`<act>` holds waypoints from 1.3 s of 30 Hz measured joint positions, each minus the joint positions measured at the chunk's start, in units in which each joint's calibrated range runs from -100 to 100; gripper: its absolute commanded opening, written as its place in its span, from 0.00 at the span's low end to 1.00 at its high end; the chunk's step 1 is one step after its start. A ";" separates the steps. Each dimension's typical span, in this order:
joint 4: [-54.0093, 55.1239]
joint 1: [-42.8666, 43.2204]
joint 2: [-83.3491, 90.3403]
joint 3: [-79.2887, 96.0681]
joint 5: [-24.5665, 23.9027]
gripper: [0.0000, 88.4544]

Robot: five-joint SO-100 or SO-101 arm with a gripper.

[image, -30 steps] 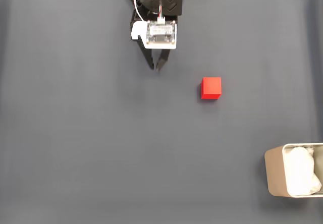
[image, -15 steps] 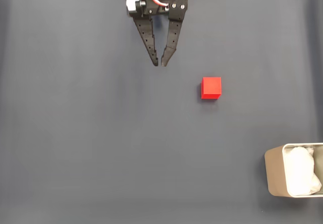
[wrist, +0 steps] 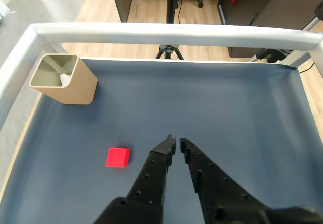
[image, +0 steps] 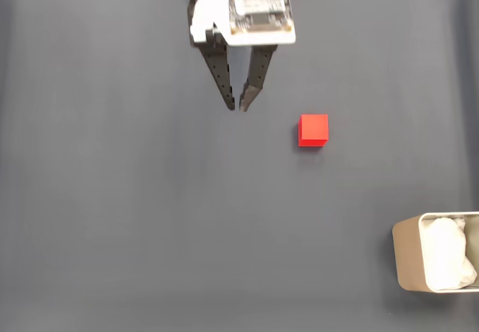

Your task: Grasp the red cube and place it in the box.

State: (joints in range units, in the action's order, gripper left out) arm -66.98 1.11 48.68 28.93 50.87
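The red cube (image: 313, 130) lies alone on the dark grey mat, to the right of and slightly below my gripper's tips in the fixed view. My gripper (image: 238, 108) hangs near the top centre, its black fingers meeting in a narrow V with nothing between them. In the wrist view the gripper (wrist: 176, 142) points up the mat, and the red cube (wrist: 117, 157) sits to its left, apart from it. The beige box (image: 407, 254) with white lining stands at the bottom right edge of the fixed view. From the wrist, the box (wrist: 75, 89) shows at the far left corner.
A dark grey mat (image: 135, 197) covers the whole work surface. In the wrist view a white rail (wrist: 166, 32) frames the mat's far and left edges. Beyond it are a wooden floor, a tripod and dark furniture.
The wrist has tilted, so its white camera board now covers the finger bases again, and the fingertips have shifted slightly down the fixed view. Cube and box have not moved.
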 measured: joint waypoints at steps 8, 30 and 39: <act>0.32 3.64 -7.03 -0.45 2.10 0.02; 4.53 20.25 -10.33 4.70 2.78 0.13; 10.18 20.25 -8.42 13.65 2.83 0.24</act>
State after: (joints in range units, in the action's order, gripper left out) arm -56.80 21.36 40.25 42.59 53.70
